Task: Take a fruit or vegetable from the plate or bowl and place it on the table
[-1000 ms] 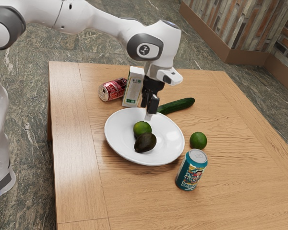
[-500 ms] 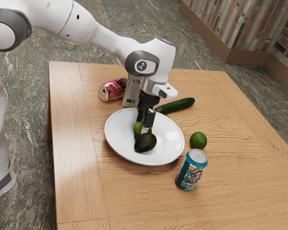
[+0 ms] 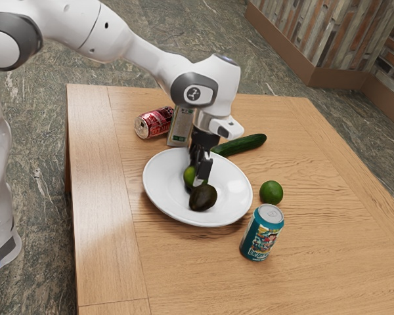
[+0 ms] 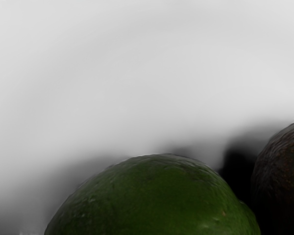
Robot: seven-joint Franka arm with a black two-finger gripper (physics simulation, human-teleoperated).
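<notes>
My pincer (image 3: pixel 197 178) is down over the white plate (image 3: pixel 233 191), right at the green lime (image 3: pixel 190 176), with my hand tilted above it. I cannot tell whether it is spread, pressed together or pinching that lime, since my own hand and the fruit hide too much. The lime is in the plate, partly covered by my pincer in the exterior view; in the wrist view its rounded top looms large, just under my hand. Right beside it, also in the plate, is the dark avocado (image 3: pixel 203 197) (a rough-skinned, nearly black fellow), on the side toward the teal can (image 3: pixel 262 233).

That can stands upright on the wooden desk (image 3: pixel 328 236), near the plate's rim. Another lime (image 3: pixel 271 192) rests on the desk just beyond the can, a little way off the plate. The cucumber (image 3: pixel 243 144) lies past the plate's far side, one end close to the rim behind my pincer. Behind my hand stands a pale carton (image 3: pixel 179 128), partly hidden, and near it a red can (image 3: pixel 153 123) lies on its side
</notes>
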